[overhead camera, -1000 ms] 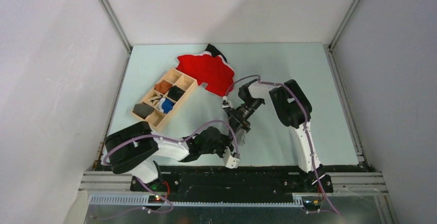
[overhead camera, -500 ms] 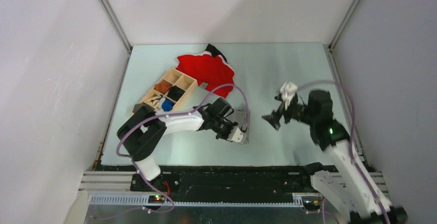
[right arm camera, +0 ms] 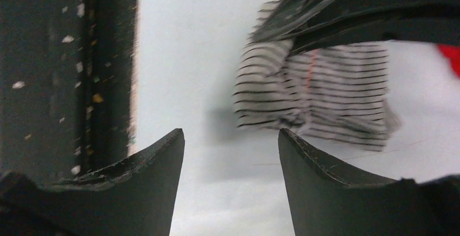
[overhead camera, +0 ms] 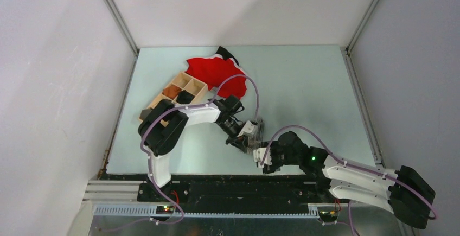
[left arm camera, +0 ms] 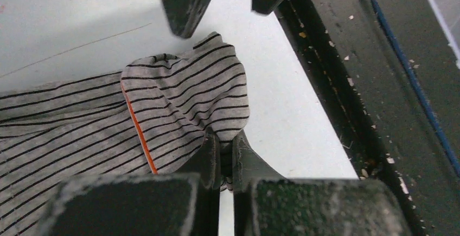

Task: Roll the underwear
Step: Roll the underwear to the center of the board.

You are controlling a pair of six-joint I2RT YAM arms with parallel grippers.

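Pale table [overhead camera: 304, 84] carries a red cloth [overhead camera: 214, 73] at the back, a wooden tray [overhead camera: 172, 96] just beside it, and striped underwear [left arm camera: 179, 106] near the front edge

A pale green counter [overhead camera: 304, 84] is enclosed by plain white walls [overhead camera: 244, 8] on three sides. Aluminium rails [overhead camera: 115, 13] are fitted along the corners. A black, dust-flecked strip [overhead camera: 228, 190] is noted at the near edge.

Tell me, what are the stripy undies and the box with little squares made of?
The underwear looks like soft knit cloth, maybe cotton: it is matte, and it wrinkles and folds. The box looks like bare pale wood: it is light tan, with thin flat walls and dividers.
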